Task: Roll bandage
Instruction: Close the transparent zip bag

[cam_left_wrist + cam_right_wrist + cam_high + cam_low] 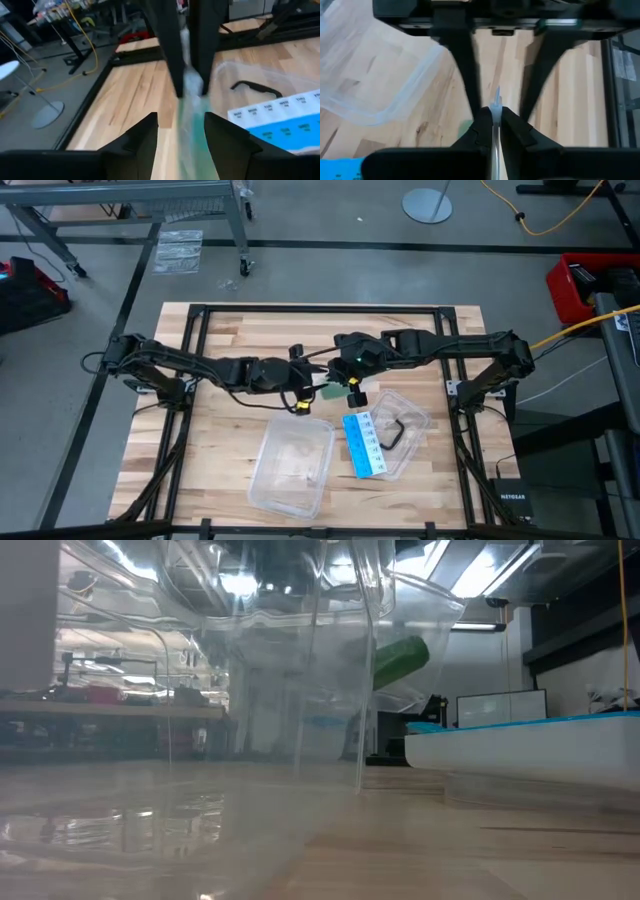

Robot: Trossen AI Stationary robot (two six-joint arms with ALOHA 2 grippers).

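Overhead cam plus table-level cam, both w/ clear tub [292,467] [300,690]; two close wrist cams.

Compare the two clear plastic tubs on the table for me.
The left tub looks empty; the right tub carries a blue-and-white pill organizer and a black bent piece. The left tub has straight, boxy sides; the right tub does too. Both are clear plastic.

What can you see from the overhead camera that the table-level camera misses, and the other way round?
Only the overhead view shows both arms meeting mid-table, the left gripper and right gripper at a small green piece, apparently the bandage, plus the black hook-shaped tool. Only the table-level view shows the room behind and a green roll seen through plastic. Both show the clear container and the blue-and-white pill organizer.
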